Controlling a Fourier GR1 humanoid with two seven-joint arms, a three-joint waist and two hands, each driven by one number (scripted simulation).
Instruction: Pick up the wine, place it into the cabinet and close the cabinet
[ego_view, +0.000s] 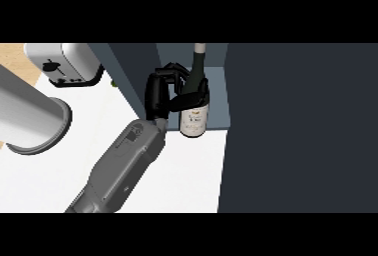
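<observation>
The wine bottle (194, 116) is dark with a pale label and stands upright, its neck pointing up the view. My left hand (161, 89) is curled round its shoulder from the left, thumb across the front. The bottle is at the open front of the cabinet (218, 102), over the front edge of its pale grey-blue shelf; I cannot tell whether its base rests there. The cabinet's dark door (299, 125) stands open at the right and fills that side of the view. My right hand does not show.
A silver toaster (63, 65) sits at the back left of the white counter (184, 170). A large grey cylinder (29, 117) reaches in from the left edge. The cabinet's dark side wall (133, 75) stands just left of my hand.
</observation>
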